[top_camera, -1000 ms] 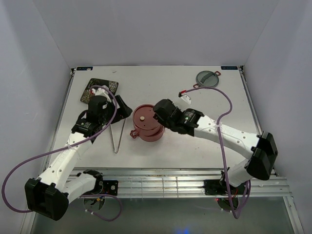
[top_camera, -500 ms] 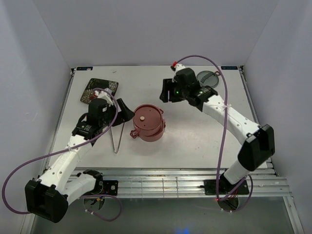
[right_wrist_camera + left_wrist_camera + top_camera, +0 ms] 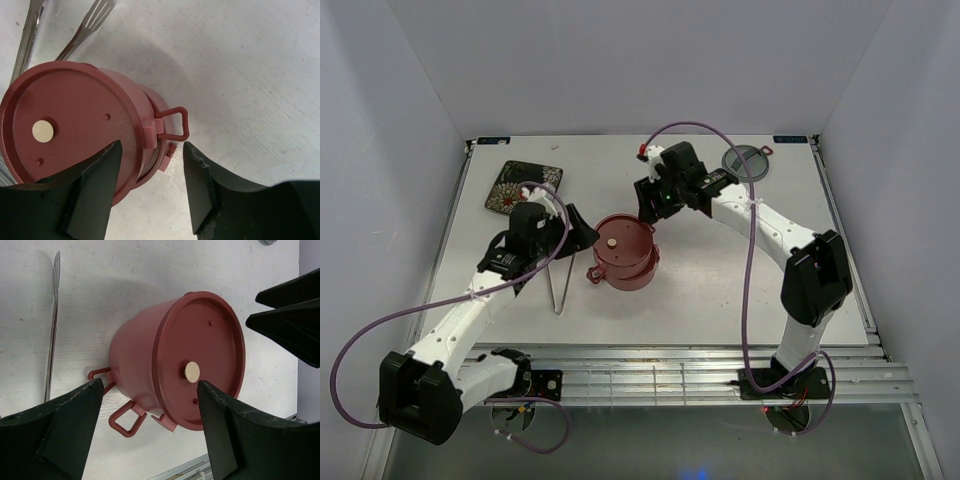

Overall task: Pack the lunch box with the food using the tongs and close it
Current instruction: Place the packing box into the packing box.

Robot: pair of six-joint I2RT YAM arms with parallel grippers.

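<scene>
here's the white desk [image 3: 720,290], and both arms are reaching in over it. the left arm [image 3: 470,310] comes up from the near left corner. the right arm [image 3: 770,225] bends round from the near right.

between them, about mid-desk, stands the lunch box [image 3: 625,255]. it's upright, two dark-red bowls stacked, with a flat red disc lid seated on top and loop handles sticking out at the sides.

the left gripper [image 3: 578,230] is just beside the lunch box on its left. on the left wrist camera its jaws are spread wide, one finger either side of the lunch box in view, and they're not on it. the right gripper [image 3: 650,200] hangs at the far right of the lunch box. its wrist view looks down between parted fingers onto the lid and a side handle [image 3: 175,125], and nothing is pinched there.

the dark patterned square plate [image 3: 515,183] sits at the far left corner, well apart from the lunch box. the silver tongs [image 3: 558,285] lie flat on the desk just left of the lunch box. the joined end of their narrow v points to the near edge, and the tips run up under the left gripper. the grey metal lid [image 3: 744,160] rests far right, near the back edge. smallest of all, a pale round knob [image 3: 610,242] sits in the middle of the red lid.
</scene>
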